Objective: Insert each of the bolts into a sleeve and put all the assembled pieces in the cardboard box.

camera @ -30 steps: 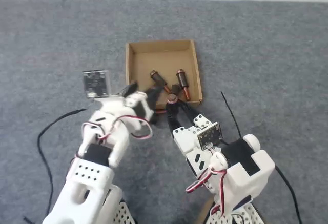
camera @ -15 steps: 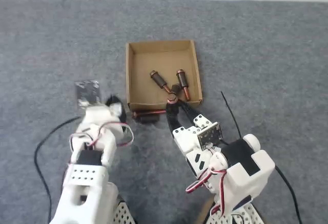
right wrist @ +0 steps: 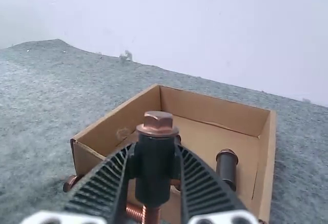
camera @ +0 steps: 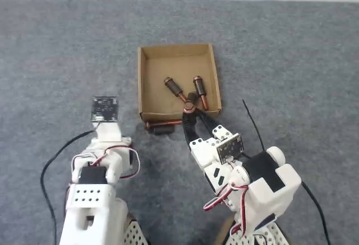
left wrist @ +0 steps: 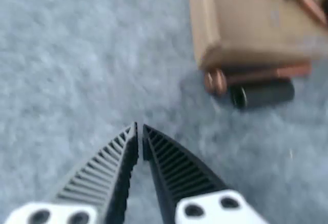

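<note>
Sleeved bolt (right wrist: 155, 168) stands upright, gripped by the right gripper (right wrist: 154, 155) at the robot-side wall of the cardboard box (camera: 175, 48); left gripper (left wrist: 139, 130) clenched empty near a loose bolt (left wrist: 266, 74) and sleeve (left wrist: 264, 94) outside that wall.

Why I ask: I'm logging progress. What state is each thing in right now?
cardboard box: open-topped, upright.
two assembled pieces: lying inside the box.
third assembled piece: upright, clamped in the right gripper.
right gripper: shut on that piece, at the box's near wall.
left gripper: shut, empty, over the carpet.
loose bolt: lying outside the box's near wall, not inserted.
loose sleeve: lying beside the bolt, empty.
</note>
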Motion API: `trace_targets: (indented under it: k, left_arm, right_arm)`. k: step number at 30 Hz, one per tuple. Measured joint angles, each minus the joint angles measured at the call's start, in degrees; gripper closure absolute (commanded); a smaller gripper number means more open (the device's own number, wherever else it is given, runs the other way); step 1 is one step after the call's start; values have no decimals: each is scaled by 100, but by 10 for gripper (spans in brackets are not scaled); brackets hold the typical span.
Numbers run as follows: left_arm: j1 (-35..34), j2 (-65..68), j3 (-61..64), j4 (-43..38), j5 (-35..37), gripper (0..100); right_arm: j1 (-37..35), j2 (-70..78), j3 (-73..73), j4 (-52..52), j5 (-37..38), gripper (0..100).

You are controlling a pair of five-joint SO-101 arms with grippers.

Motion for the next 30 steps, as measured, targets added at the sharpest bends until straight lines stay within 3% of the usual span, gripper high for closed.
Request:
trace_targets:
  k: [9,21,30]
  left_arm:
    - [105,1398,-554,264,-26,981]
    - [-62,4659,-2418,281,-62,981]
    - [-79,5116,-2831,378,-62,981]
  right_arm:
    - [149,0,0,-44,0,992]
    - [149,0,0,-44,0,992]
    - [484,-765,246,70,0,992]
